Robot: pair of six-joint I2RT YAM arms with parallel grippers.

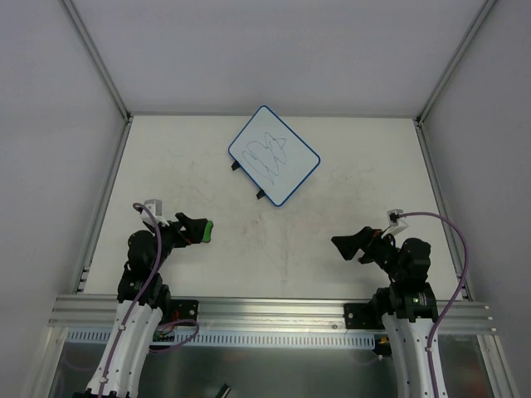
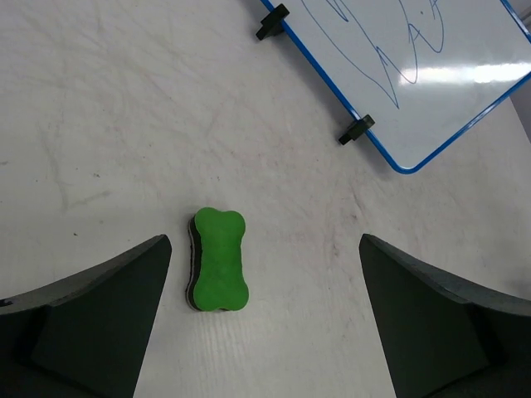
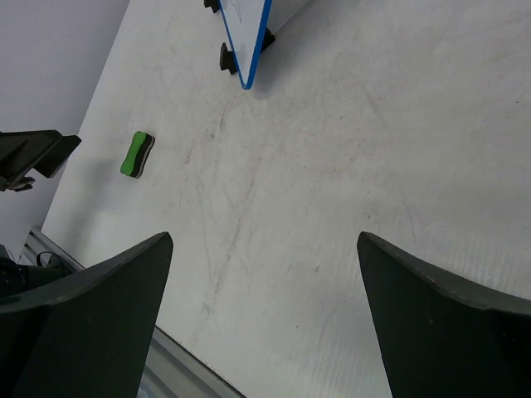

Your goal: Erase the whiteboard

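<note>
The whiteboard (image 1: 274,155) lies tilted at the back middle of the table, with a blue rim, two black feet and scribbled pen lines. It also shows in the left wrist view (image 2: 431,75) and at the top of the right wrist view (image 3: 249,33). A green bone-shaped eraser (image 2: 218,259) lies flat on the table between my left gripper's open jaws, nearer the left finger and touching neither. It shows in the top view (image 1: 207,232) and the right wrist view (image 3: 137,154) too. My left gripper (image 2: 265,249) is open above it (image 1: 197,226). My right gripper (image 3: 265,240) is open and empty at the right (image 1: 350,245).
The white table (image 1: 166,166) has faint scuff marks. Metal frame rails run along its left and right edges, and an aluminium rail (image 1: 274,311) runs along the near edge. Grey walls enclose the sides and back.
</note>
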